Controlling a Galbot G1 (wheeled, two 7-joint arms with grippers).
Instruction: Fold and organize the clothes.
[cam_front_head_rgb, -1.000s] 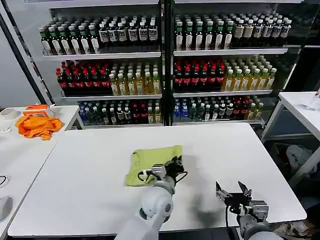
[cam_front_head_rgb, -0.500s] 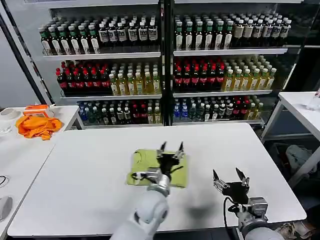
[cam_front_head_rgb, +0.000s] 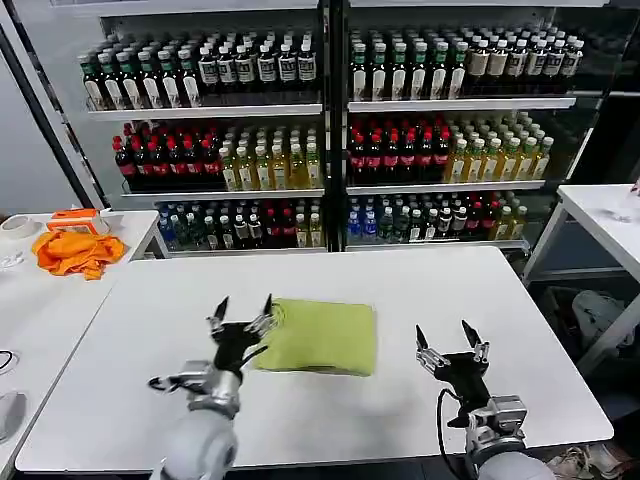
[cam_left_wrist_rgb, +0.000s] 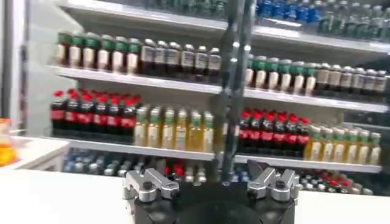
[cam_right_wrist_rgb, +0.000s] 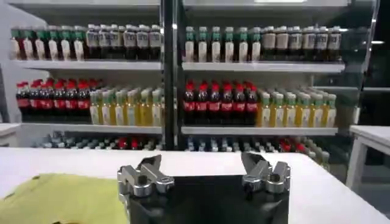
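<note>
The lime-green T-shirt (cam_front_head_rgb: 325, 336) lies folded into a flat rectangle near the middle of the white table (cam_front_head_rgb: 470, 290). My left gripper (cam_front_head_rgb: 243, 308) is raised just to the shirt's left, open, with nothing between its fingers. To the shirt's right, my right gripper (cam_front_head_rgb: 447, 338) also stands open and empty, apart from the cloth. The right wrist view shows a corner of the T-shirt (cam_right_wrist_rgb: 61, 198) beside the right gripper (cam_right_wrist_rgb: 204, 165). In the left wrist view the left gripper (cam_left_wrist_rgb: 210, 175) points at the drink shelves.
An orange cloth (cam_front_head_rgb: 75, 252) lies on the side table at the far left. Glass-fronted coolers full of bottles (cam_front_head_rgb: 330, 130) stand behind the table. Another white table (cam_front_head_rgb: 605, 215) is at the right.
My left gripper let go of the shirt, opened and drew back to the left. The shirt now lies flat in a neater fold. The right gripper rose a little.
</note>
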